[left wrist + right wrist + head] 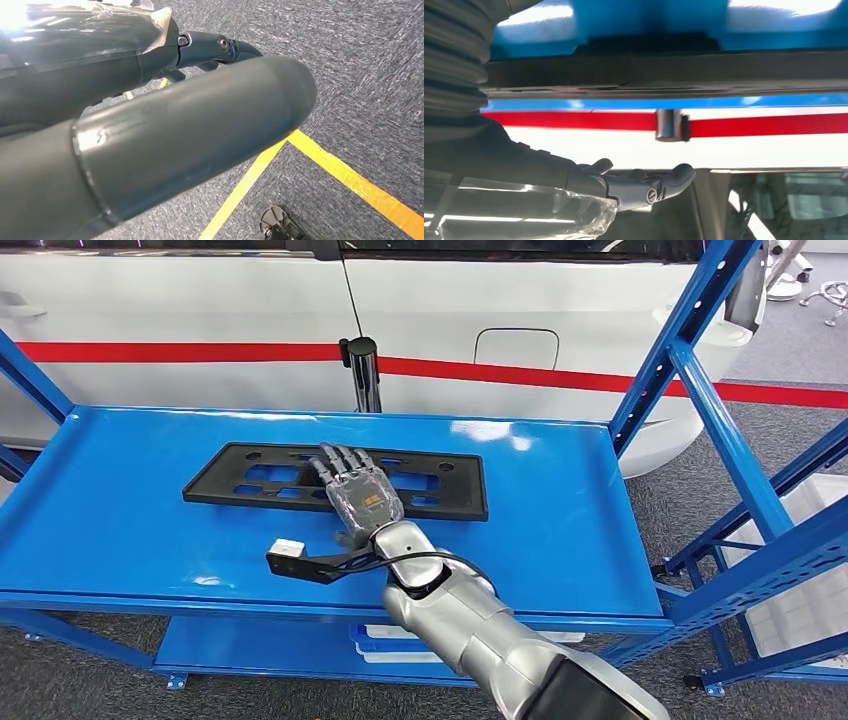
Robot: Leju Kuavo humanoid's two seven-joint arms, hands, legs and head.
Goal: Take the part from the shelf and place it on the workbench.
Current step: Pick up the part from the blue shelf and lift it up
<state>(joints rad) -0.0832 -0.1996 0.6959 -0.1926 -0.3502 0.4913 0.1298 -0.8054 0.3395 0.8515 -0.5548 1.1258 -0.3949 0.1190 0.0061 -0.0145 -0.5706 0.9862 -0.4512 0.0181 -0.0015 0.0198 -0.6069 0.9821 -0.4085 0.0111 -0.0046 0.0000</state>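
Note:
The part (250, 475) is a flat black rectangular frame with slots, lying lengthwise on the blue shelf (120, 510). My right hand (355, 490) reaches over its middle, palm down, fingers stretched out and apart, holding nothing. In the right wrist view the fingers (644, 185) hover a short gap away from the dark part (674, 70), apart from it. My left hand (150, 125) hangs beside my body over grey carpet, its thick thumb and dark fingers (220, 45) held out straight with nothing in them.
A white vehicle body behind a red barrier belt stands close behind the shelf. A black post (362, 370) rises at the shelf's back edge. Blue uprights (720, 420) frame the right side. A lower shelf (250, 645) lies beneath. Yellow lines (345, 172) cross the carpet.

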